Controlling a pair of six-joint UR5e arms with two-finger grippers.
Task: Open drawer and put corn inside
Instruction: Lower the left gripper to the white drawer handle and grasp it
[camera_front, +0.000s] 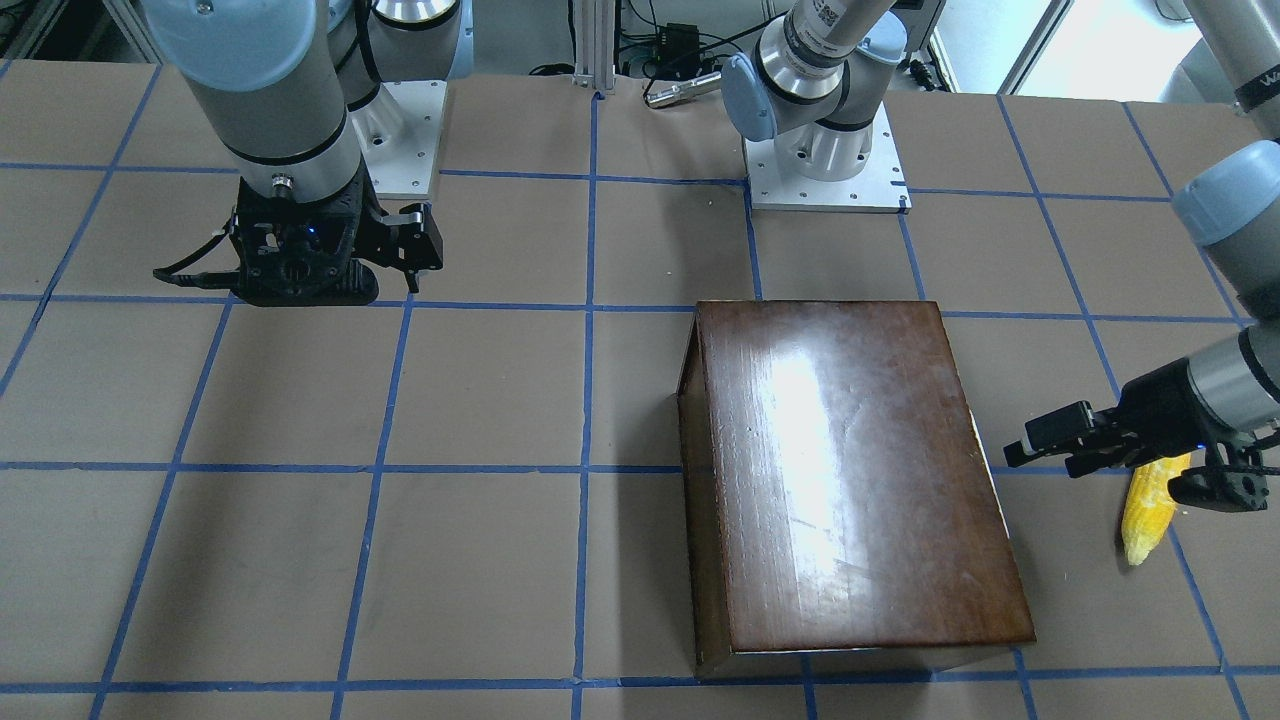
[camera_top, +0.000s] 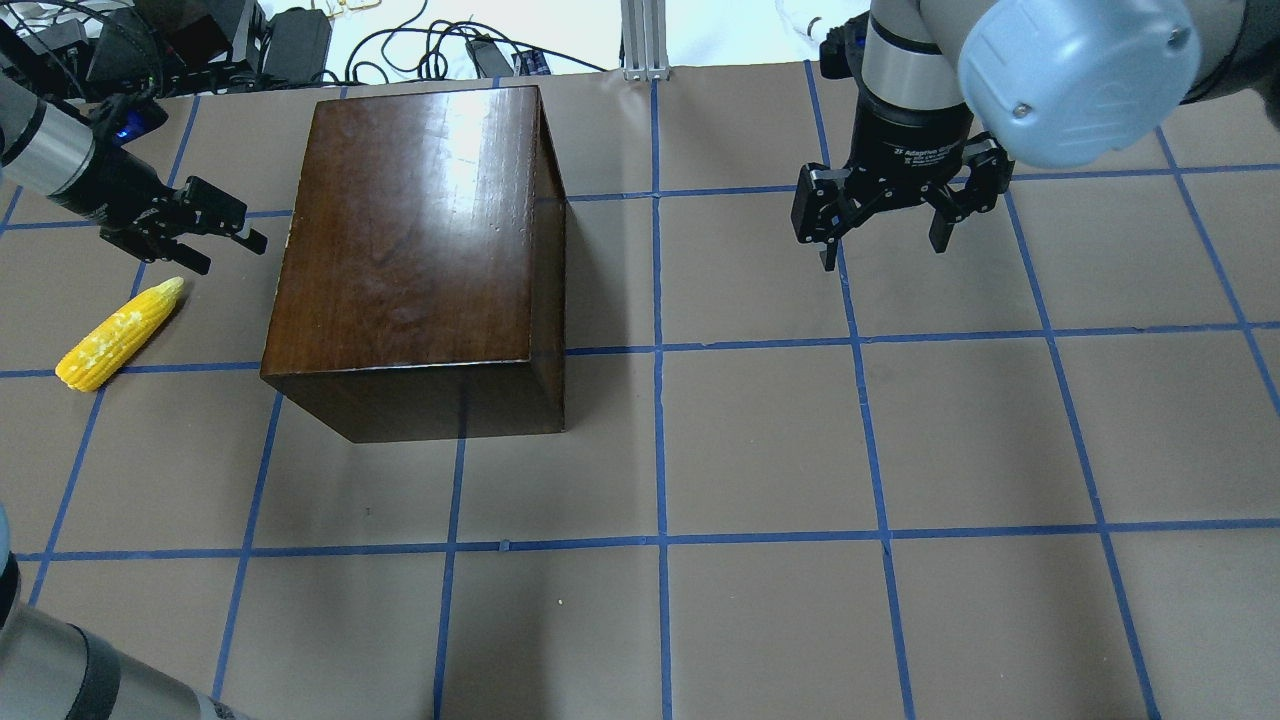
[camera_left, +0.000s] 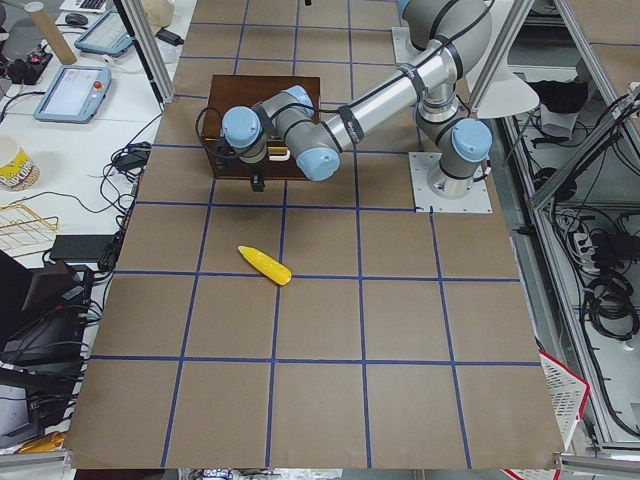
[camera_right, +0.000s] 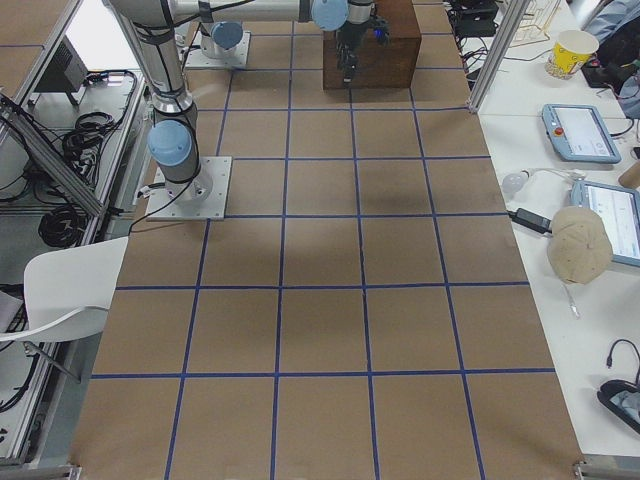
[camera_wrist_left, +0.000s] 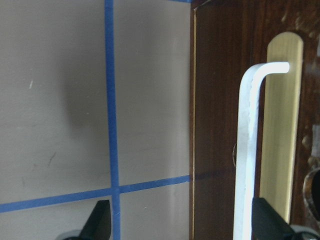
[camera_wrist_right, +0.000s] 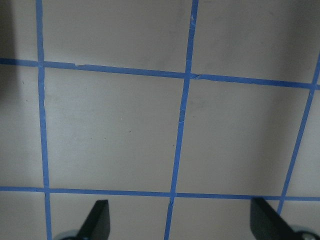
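Overhead exterior says barely begun: drawer (camera_wrist_left: 215, 100) shut, corn (camera_top: 118, 333) loose mid-left on the surface (camera_top: 760, 440), left gripper (camera_top: 234, 255) and right gripper (camera_top: 885, 252) jaws apart, empty.

left hand (camera_right: 345, 66) by dark wooden box (camera_right: 396, 50)

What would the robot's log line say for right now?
drawer: shut | corn: on table beside box | left pincer: open, near handle | right pincer: open, above table

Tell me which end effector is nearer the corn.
Left. The left end effector is close to the corn, by its narrow tip, beside the wooden box; the right end effector is far across the table, beyond the box.
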